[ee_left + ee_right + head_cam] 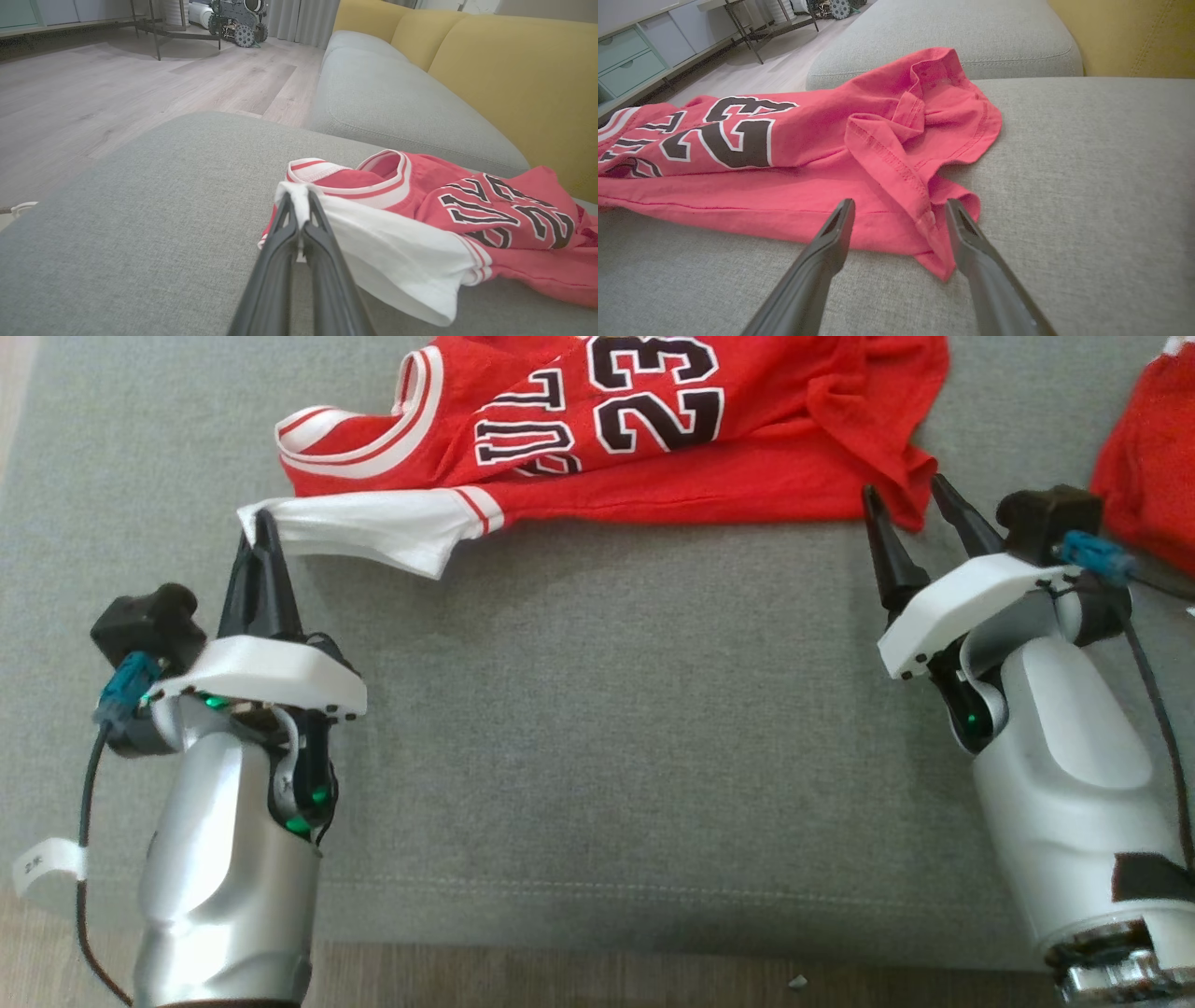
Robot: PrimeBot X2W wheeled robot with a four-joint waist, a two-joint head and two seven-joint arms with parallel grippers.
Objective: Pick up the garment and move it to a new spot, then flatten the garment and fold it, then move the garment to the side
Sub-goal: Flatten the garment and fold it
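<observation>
The garment [653, 439] is a red jersey with white trim, a white sleeve and the number 23, lying crumpled along the far part of a grey sofa seat. My left gripper [264, 518] is shut on the tip of the white sleeve [383, 242], pinching the fabric between its fingertips [299, 198]. My right gripper [910, 495] stands open at the jersey's lower right corner. In the right wrist view its fingertips [900, 207] straddle the folded red hem [920, 205] without closing on it.
A grey sofa cushion [597, 728] spreads below the jersey toward its front edge. Another red cloth [1148, 467] lies at the far right. Yellow backrests [514, 79] rise behind the seat. Wooden floor [117, 84] and a wheeled machine [238, 18] lie beyond the sofa.
</observation>
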